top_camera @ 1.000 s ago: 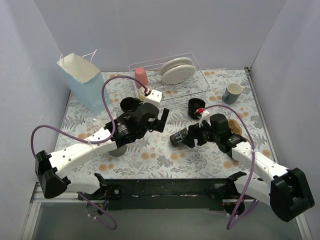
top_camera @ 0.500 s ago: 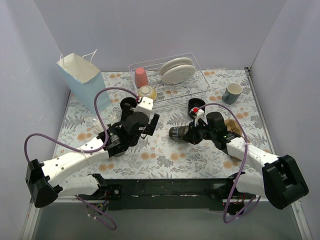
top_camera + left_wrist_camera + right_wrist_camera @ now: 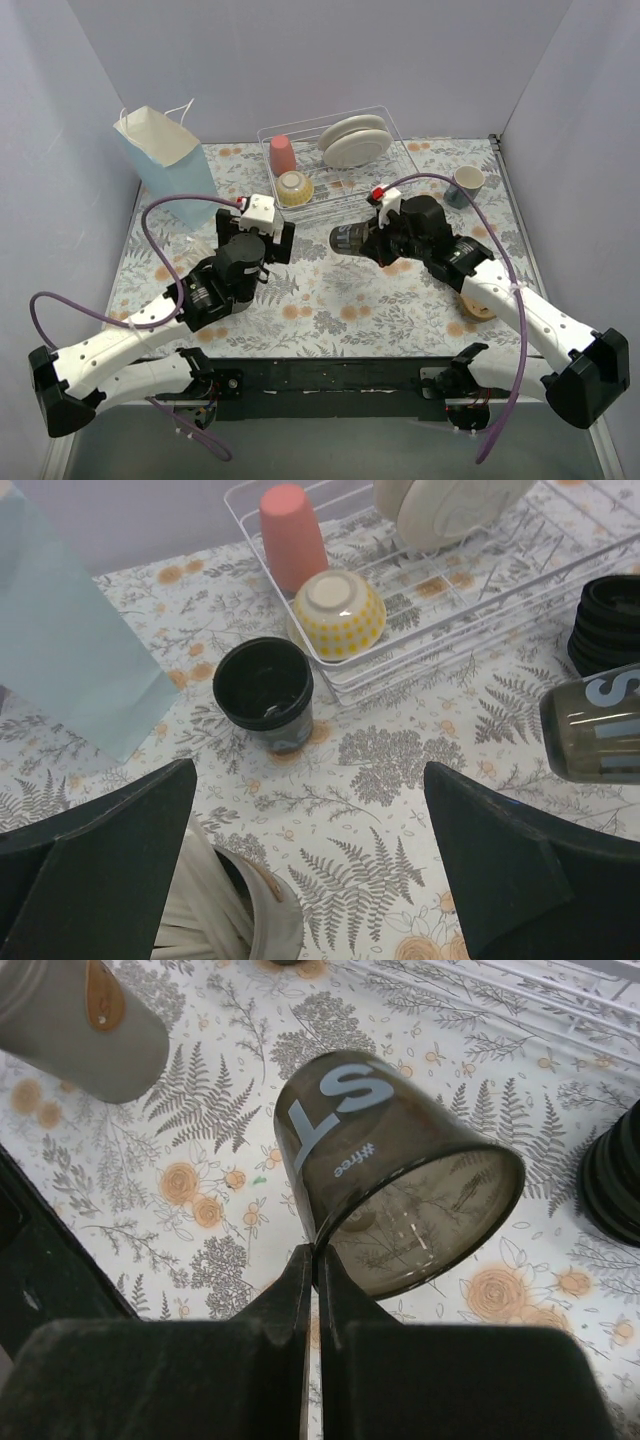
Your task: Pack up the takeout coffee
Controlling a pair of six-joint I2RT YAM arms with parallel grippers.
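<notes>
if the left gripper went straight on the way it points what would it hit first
The open left gripper would probably meet the dish rack first, near the yellow bowl, beyond the lidless black cup; depth is unclear.

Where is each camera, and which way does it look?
Top camera: high behind the arms, looking down at the table; both arms show.
Left wrist: on the left arm, looking down at a black cup; its open fingers show.
Right wrist: on the right arm, looking down; its fingers pinch a see-through cup.
Both wrist views share that see-through cup.
</notes>
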